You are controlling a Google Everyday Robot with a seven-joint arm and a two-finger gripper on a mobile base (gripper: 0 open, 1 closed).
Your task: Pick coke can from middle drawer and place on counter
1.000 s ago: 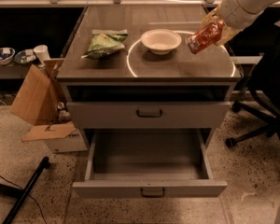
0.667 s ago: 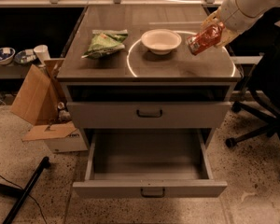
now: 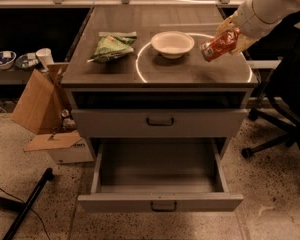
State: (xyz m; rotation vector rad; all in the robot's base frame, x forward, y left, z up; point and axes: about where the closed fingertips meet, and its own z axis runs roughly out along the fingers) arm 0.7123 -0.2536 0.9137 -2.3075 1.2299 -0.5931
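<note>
A green snack bag [image 3: 111, 46] lies left of a white bowl [image 3: 172, 44]. The gripper [image 3: 229, 37] is right of the bowl. A cardboard box [image 3: 39, 106] stands at left.

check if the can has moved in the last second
No, not noticeably: the can stays tilted in the gripper, just right of the bowl, over the right side of the counter.

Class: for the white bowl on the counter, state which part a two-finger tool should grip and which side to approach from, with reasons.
Pinch the bowl by its rim from above, one finger inside, one outside: it sits upright, open-topped, likely too wide to span. The rim nearest the tool seems handiest; that tool holds the tilted coke can above the counter.
</note>
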